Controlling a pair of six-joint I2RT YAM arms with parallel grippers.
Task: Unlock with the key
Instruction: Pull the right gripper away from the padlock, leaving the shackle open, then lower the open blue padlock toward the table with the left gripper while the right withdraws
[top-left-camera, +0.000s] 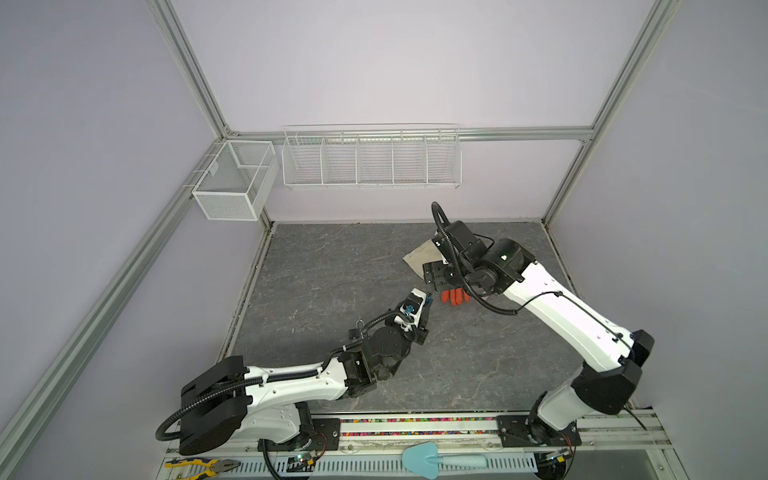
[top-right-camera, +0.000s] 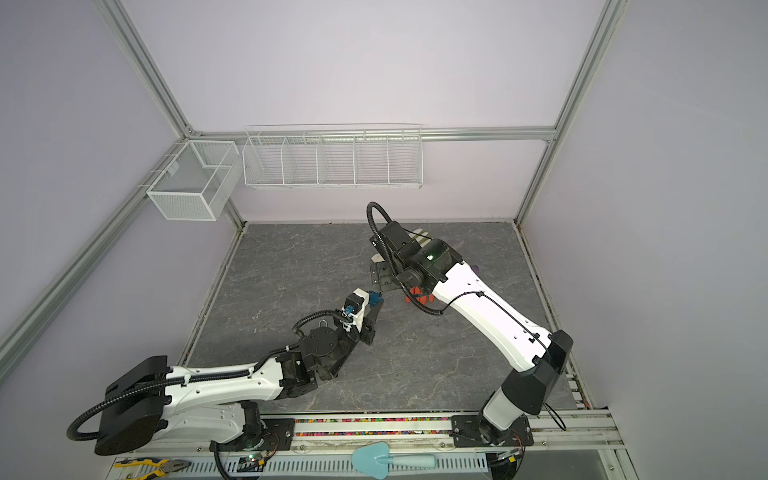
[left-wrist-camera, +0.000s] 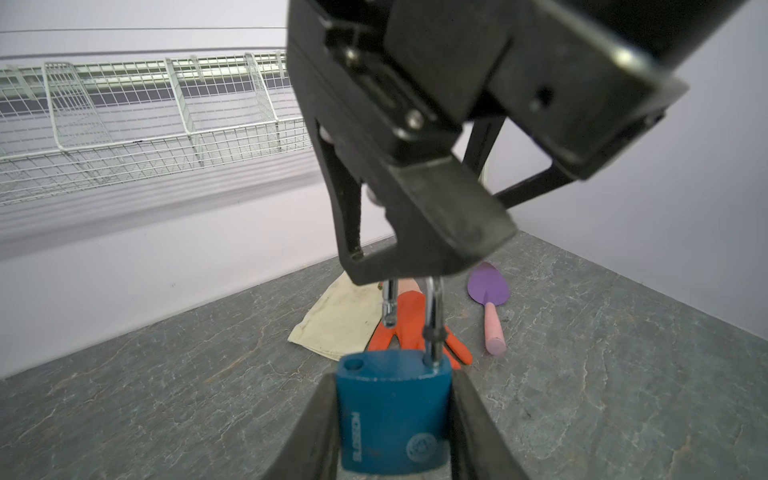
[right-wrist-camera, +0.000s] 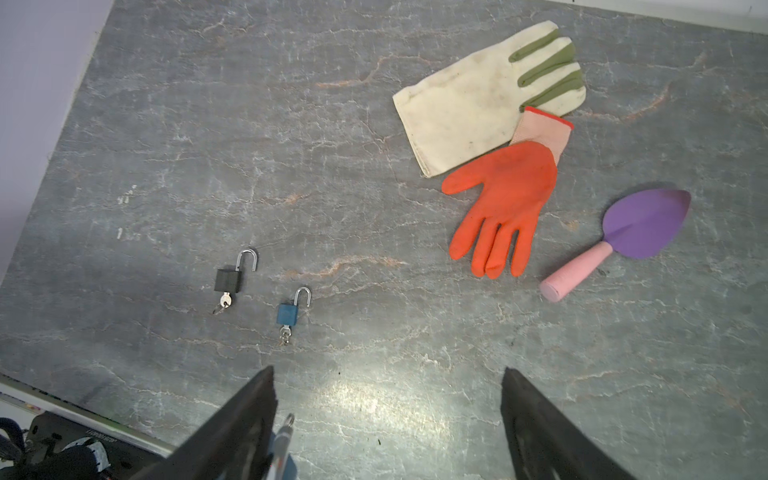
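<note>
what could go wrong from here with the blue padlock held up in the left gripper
1. The popped shackle of the blue padlock sits close beside one finger of the open right gripper. A sideways move could snag it and twist the lock out of the left gripper.
2. The lock is pinched only by its sides, so a slip would likely drop it on the table near the orange glove.

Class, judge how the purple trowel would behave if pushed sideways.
The purple trowel probably stays stiff; it looks like rigid plastic. Its round pink handle might roll, but the broad blade should check that. On the smooth tabletop it likely slides.
</note>
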